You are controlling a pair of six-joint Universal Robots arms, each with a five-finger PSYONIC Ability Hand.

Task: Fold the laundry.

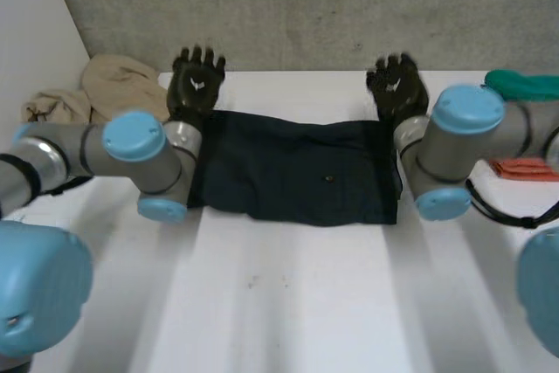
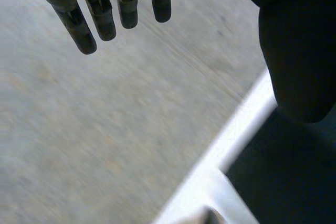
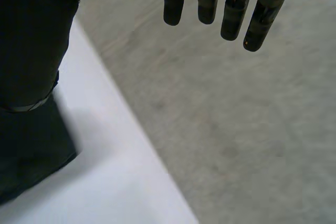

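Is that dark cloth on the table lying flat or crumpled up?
Flat. The dark rectangular cloth lies smooth on the white table, no bunches; whether it is doubled, cannot tell.

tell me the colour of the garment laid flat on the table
Dark navy, nearly black; the garment shows best in head view.

Dark navy garment (image 1: 297, 172), spread flat, roughly rectangular, at the table's far middle
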